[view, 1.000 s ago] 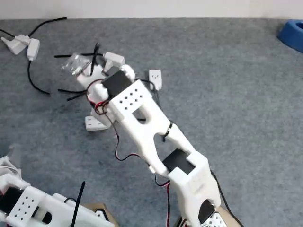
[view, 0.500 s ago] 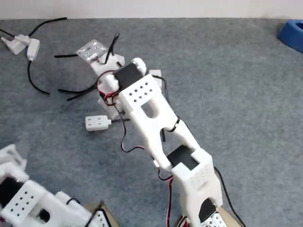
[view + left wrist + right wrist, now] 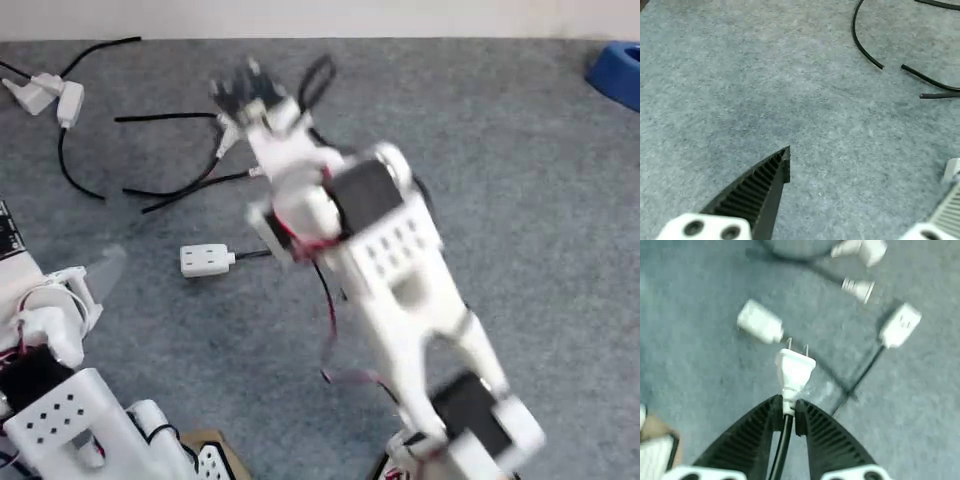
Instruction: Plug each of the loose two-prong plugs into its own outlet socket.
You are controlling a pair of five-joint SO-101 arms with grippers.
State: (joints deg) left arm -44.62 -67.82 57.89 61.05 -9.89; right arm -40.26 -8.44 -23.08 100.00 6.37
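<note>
Right jaws clamped on plug (image 3: 795, 371) neck; left jaws apart. Advise squaring prongs (image 3: 789, 344) to socket (image 3: 205, 260), at plug's two o'clock, before pushing.

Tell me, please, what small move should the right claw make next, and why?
Probably swing the right claw toward the corded socket, turning it until the prongs face that socket's slots. The claw is shut on the two-prong plug just behind its body. The plug is held above the carpet, and its prongs do not point at the socket.
</note>
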